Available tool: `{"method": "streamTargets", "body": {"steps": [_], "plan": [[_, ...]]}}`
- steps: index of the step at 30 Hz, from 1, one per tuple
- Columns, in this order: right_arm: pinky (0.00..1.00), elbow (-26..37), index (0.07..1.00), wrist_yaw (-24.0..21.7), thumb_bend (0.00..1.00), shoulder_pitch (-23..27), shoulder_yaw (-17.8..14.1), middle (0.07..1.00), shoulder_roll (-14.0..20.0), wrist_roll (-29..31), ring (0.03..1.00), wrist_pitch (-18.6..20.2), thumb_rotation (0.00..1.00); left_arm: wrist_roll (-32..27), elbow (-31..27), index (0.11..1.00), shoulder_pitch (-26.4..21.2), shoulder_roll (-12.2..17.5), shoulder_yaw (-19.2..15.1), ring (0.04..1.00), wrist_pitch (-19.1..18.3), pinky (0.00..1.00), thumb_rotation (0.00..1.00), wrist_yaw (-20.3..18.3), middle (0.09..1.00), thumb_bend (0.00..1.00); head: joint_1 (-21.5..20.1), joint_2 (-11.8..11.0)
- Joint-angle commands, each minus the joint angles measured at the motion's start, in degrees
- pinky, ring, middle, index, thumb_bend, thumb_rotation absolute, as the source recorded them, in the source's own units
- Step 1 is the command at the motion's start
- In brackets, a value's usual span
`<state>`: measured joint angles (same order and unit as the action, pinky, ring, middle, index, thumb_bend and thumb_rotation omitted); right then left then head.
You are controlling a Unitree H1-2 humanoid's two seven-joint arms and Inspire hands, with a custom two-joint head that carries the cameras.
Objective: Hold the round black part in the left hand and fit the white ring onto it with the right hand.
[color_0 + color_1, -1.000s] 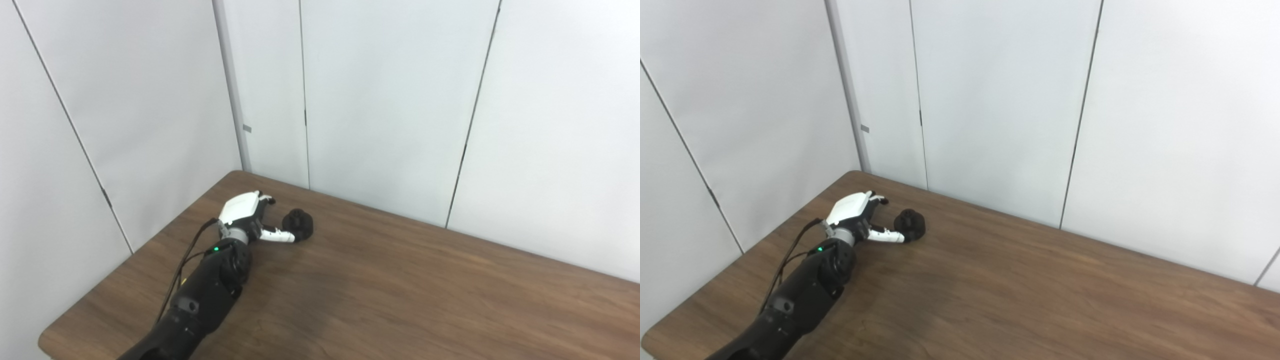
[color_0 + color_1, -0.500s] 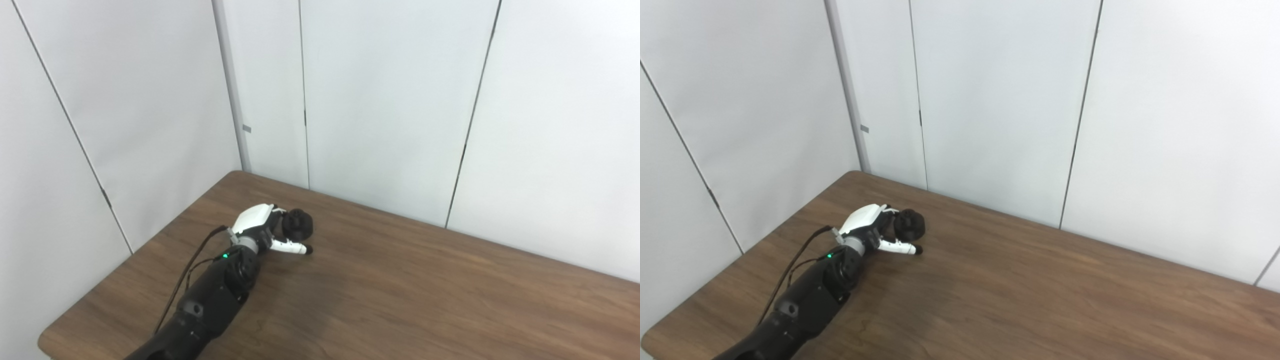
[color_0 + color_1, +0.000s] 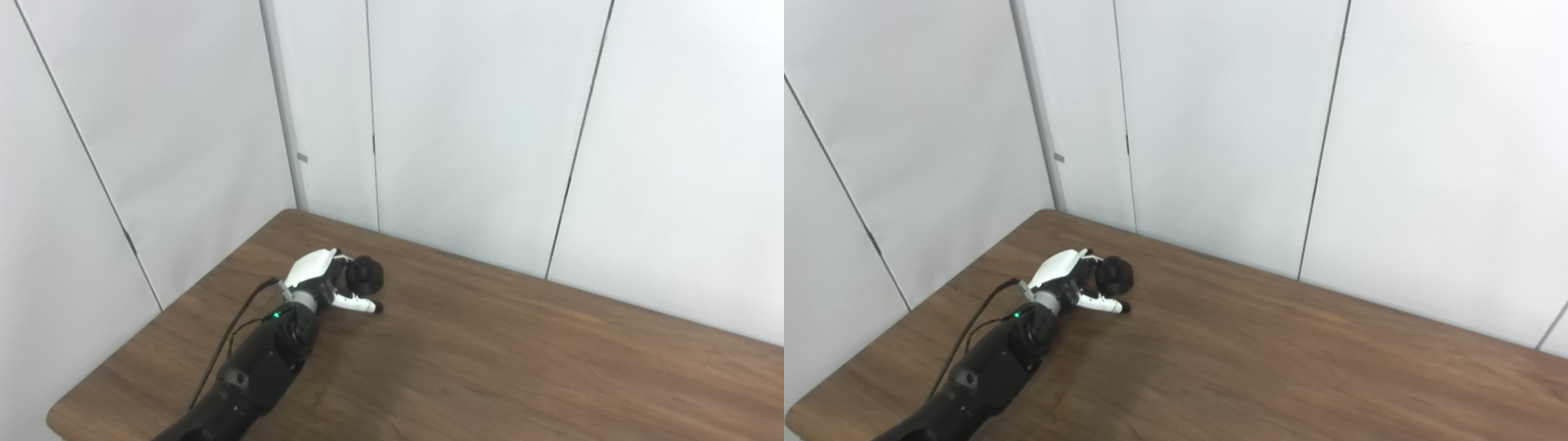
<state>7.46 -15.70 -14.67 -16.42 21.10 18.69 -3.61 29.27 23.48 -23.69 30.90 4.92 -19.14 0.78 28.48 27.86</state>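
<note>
The black left arm (image 3: 257,367) is extended from the bottom edge toward the counter's far left corner. Its white left hand (image 3: 318,283) is held low with fingers apart, the thumb (image 3: 358,304) stretched out to the right. No right hand is seen.

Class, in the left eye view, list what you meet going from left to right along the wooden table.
Black forearm → white left robot hand → round black part → bare wooden table.

White left hand (image 3: 318,278), black arm, green LED, cable.
</note>
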Motion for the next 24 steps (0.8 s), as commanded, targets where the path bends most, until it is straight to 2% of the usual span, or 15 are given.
{"method": "streamTargets", "body": {"steps": [1,5,10,14,18,19,20,21,24], "plan": [[1.00,0.9,0.980,0.3,0.67,-1.1,-0.8,0.996,1.6,-0.2,1.000,0.8,0.82,0.4,0.3,0.752,-1.5,0.5,0.1,1.000,2.1,1.00,0.30,1.6,1.000,1.00,0.1,0.0],[1.00,0.8,0.973,0.2,0.66,-1.2,-0.8,0.984,1.7,-0.5,0.992,0.5,0.82,2.1,0.7,0.696,-1.4,0.4,0.8,1.000,2.9,1.00,0.24,4.7,1.000,0.98,0.1,0.1],[1.00,1.3,0.973,0.1,0.64,-1.3,-0.8,0.981,1.7,-0.4,0.993,0.9,0.83,3.1,2.2,0.617,-1.4,-0.7,0.9,1.000,6.2,1.00,0.16,10.8,1.000,0.90,0.0,0.1],[1.00,1.5,0.966,0.0,0.63,-1.4,-0.7,0.972,1.7,-0.5,0.985,0.7,0.83,3.1,3.3,0.594,-1.5,-1.5,0.7,1.000,7.6,1.00,0.14,13.4,1.000,0.88,0.0,0.2],[1.00,1.9,0.959,0.2,0.65,-1.7,-0.8,0.965,1.7,-0.7,0.977,1.0,0.83,2.8,4.4,0.567,-1.6,-2.4,0.6,1.000,9.1,1.00,0.12,15.7,0.986,0.84,0.0,0.3],[1.00,1.9,0.956,0.3,0.65,-1.7,-0.8,0.963,1.7,-0.8,0.975,1.1,0.83,2.7,4.7,0.530,-1.6,-2.7,0.5,1.000,9.4,1.00,0.09,16.3,0.980,0.69,0.0,0.3],[1.00,2.0,0.954,0.3,0.65,-1.7,-0.8,0.961,1.7,-0.9,0.973,1.1,0.83,2.5,4.9,0.510,-1.6,-2.9,0.5,1.000,9.6,1.00,0.08,16.6,0.974,0.61,-0.1,0.4],[1.00,2.0,0.954,0.2,0.65,-1.7,-0.8,0.959,1.7,-0.8,0.972,1.1,0.83,2.4,5.2,0.498,-1.7,-3.2,0.4,1.000,9.9,1.00,0.07,17.0,0.971,0.56,-0.1,0.4],[1.00,2.1,0.953,0.1,0.65,-1.8,-0.9,0.955,1.6,-0.6,0.967,1.3,0.82,2.2,5.8,0.488,-1.7,-3.7,0.1,1.000,11.1,1.00,0.06,18.1,0.946,0.53,-0.1,0.4]]}}
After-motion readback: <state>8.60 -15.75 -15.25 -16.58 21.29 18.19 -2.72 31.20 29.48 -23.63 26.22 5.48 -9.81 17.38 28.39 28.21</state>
